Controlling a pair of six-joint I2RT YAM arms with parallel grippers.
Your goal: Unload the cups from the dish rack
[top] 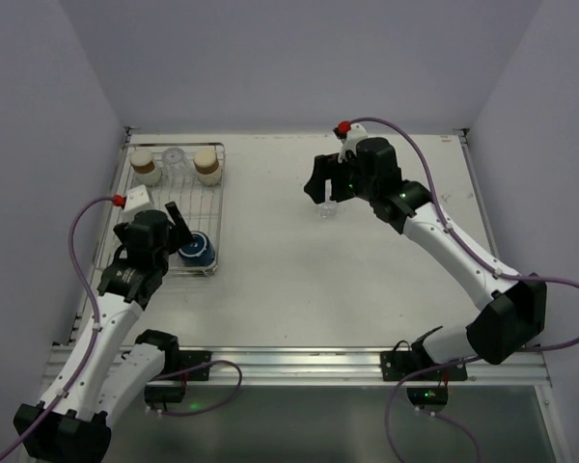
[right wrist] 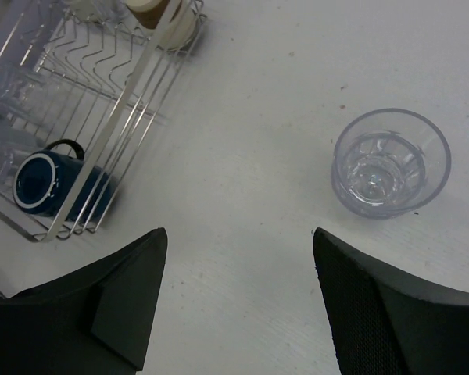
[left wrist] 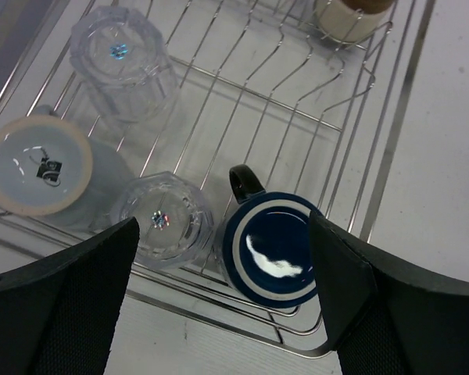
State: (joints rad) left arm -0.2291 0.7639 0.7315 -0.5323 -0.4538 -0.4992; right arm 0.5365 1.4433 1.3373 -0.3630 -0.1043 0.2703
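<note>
The silver wire dish rack [top: 218,198] stands at the table's far left. It holds two tan cups [top: 146,166] at its back with a clear tumbler [top: 175,157] between them, and a navy mug [top: 196,250] at its near right corner. My left gripper [top: 181,236] is open and empty above the rack [left wrist: 297,101]. Below it are the navy mug [left wrist: 272,248], two upside-down clear tumblers [left wrist: 162,221] and a pale blue cup [left wrist: 39,176]. My right gripper [top: 323,185] is open and empty above the table, next to an upright clear tumbler [top: 327,207], which the right wrist view also shows [right wrist: 391,162].
Pale walls close the table in on the left, back and right. A metal rail [top: 289,362] with both arm bases runs along the near edge. The rack [right wrist: 133,94] and mug [right wrist: 43,183] lie far left of the right gripper [right wrist: 238,232].
</note>
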